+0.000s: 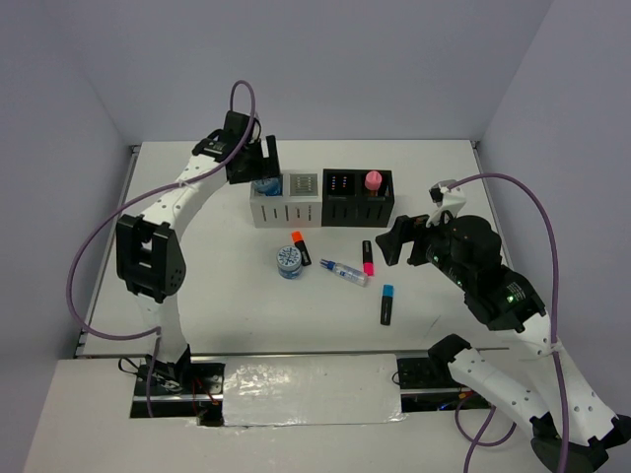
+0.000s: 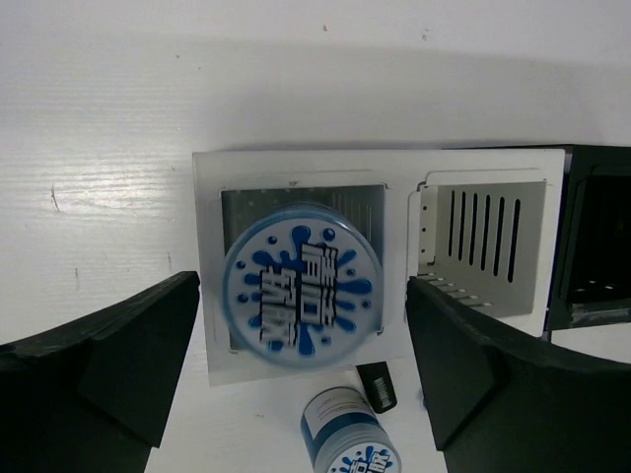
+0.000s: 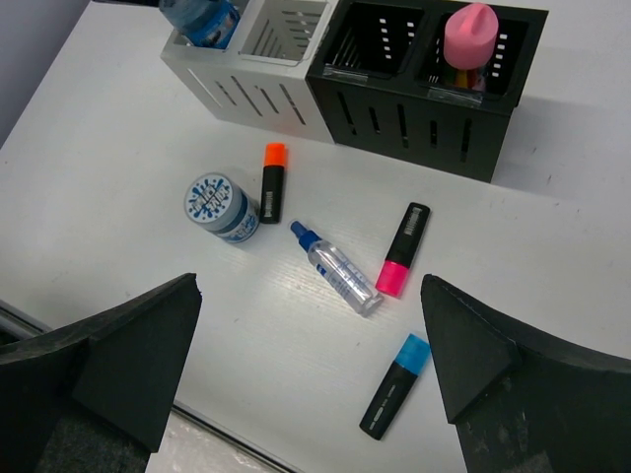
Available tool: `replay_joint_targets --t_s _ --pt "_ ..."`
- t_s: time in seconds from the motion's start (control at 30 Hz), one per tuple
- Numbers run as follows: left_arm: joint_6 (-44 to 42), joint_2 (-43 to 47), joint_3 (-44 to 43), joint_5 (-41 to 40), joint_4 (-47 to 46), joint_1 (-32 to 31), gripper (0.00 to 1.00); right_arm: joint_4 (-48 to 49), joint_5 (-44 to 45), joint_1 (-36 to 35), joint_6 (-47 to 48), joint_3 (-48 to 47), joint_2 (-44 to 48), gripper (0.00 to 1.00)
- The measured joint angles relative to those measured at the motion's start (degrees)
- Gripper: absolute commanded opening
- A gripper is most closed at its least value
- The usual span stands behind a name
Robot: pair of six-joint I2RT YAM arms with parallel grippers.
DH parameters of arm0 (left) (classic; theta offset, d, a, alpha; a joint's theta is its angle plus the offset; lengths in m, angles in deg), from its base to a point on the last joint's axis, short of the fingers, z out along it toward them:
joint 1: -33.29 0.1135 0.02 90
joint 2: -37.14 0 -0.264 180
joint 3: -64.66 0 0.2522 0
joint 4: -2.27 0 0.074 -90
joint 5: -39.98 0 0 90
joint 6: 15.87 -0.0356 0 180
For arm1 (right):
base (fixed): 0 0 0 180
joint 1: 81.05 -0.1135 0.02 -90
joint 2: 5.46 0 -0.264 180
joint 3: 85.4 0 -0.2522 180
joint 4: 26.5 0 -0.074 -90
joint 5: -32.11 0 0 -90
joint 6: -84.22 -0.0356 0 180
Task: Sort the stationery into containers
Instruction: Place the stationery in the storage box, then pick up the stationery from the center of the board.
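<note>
Jar [image 2: 301,286] rests in white organiser [image 2: 394,168], apparently clear of spread left tool [image 2: 304,296].

A flat white rectangular table [image 1: 227,305] with a matte top fills the middle. Plain pale lavender-grey walls [image 1: 394,59] close it in at 9, 12 and 3 o'clock. At 6 o'clock a glossy white panel [image 1: 306,389] reflects the soft, even light. Shadows are faint.

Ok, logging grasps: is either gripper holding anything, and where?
No. Left gripper is open over the jar in the white organiser; right gripper is open too.
</note>
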Motion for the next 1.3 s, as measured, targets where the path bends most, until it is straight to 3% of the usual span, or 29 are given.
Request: replay_joint_targets --t_s 0.27,0.4,0.57,0.67,0.73,0.9,1.3 --pt "0.04 2.16 0.00 -0.79 -0.68 -1.33 0.99 0.02 -0.48 0.00 0.22 0.22 -0.02 1.00" --pt "-0.09 7.58 1.77 -3.89 -1.05 -4.79 0.99 0.09 -0.68 0.00 0.31 0.35 0.00 1.00" --pt "0.22 21.94 15.39 -11.80 -2.95 -17.94 0.99 0.44 -1.36 0.00 0.28 1.95 0.28 1.00" --pt "0.70 25.29 22.43 -14.05 -3.28 -26.80 0.99 0.44 -1.99 0.00 0.33 2.36 0.20 1.00" --pt "1.40 24.83 26.25 -15.06 -3.17 -29.31 0.99 0.44 -2.64 -0.02 0.33 2.47 0.02 1.00" --pt "1.90 22.45 32.72 -16.61 -2.67 -29.46 0.99 0.48 -3.28 0.00 0.37 3.17 0.35 1.00" --pt "1.77 16.55 34.45 -17.66 -6.54 -27.32 0.99 0.48 -4.35 0.00 0.76 3.72 0.22 1.00"
